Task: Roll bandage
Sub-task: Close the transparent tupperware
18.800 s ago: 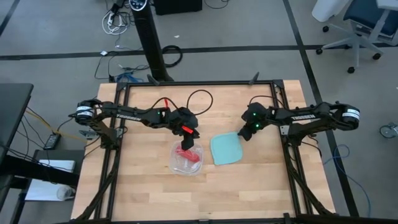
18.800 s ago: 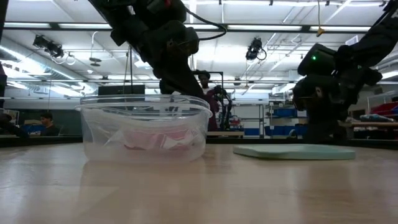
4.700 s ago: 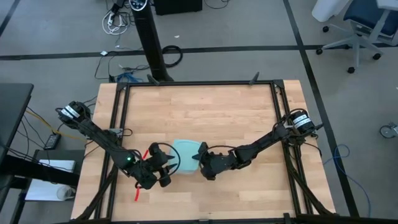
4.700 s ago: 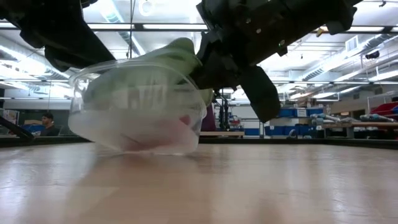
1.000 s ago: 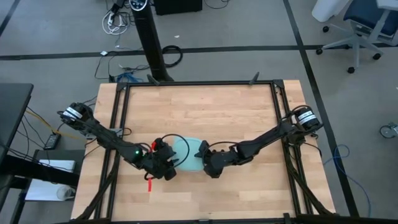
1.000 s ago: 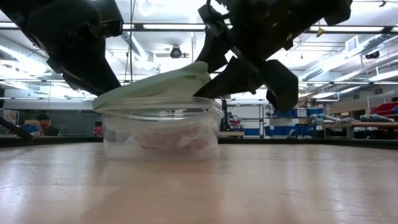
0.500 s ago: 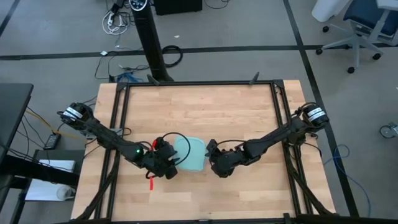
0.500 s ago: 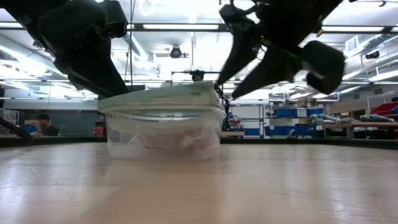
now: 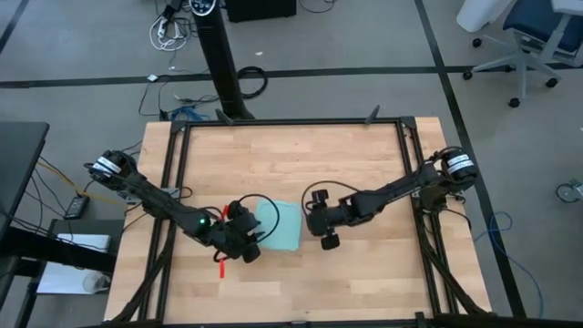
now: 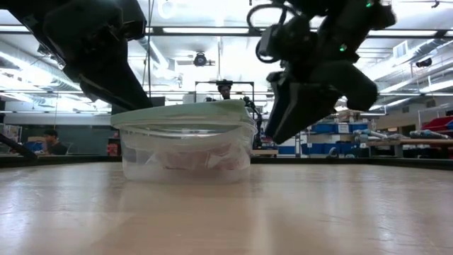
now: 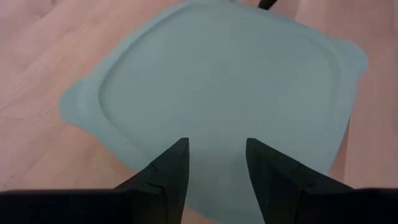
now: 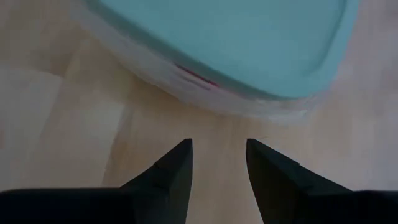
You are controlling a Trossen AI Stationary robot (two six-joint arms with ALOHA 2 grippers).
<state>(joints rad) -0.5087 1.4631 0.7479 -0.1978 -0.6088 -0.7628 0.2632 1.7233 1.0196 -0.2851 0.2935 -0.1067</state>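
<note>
**A:** What do we see of the left gripper in the high view?

**B:** It sits at the left edge of the light-blue lid, low over it. In the left wrist view its two fingers stand apart with a clear gap, both over the lid; we see nothing between them, though we cannot tell whether the tips touch the lid's surface.

**A:** And the right gripper?

**B:** It hangs just right of the container, clear of it. In the right wrist view its fingers are likewise apart and empty, with bare table beneath them and the container's wall ahead.

**A:** Where do we place the bandage?

**B:** Inside the closed container: a red streak shows through the clear wall under the lid, and in the low view a pinkish mass lies on the container floor. The wall blurs it, so we cannot say whether it is rolled. A separate small red piece is attached to the left gripper; what it is, we cannot tell.

**A:** What differs from a second ago?

**B:** Then the lid was tilted, its right edge raised beside the right gripper. Now we find it lying flat on the rim, and the right gripper has drawn back to the right, away from the container. The left gripper has stayed where it was.
</note>
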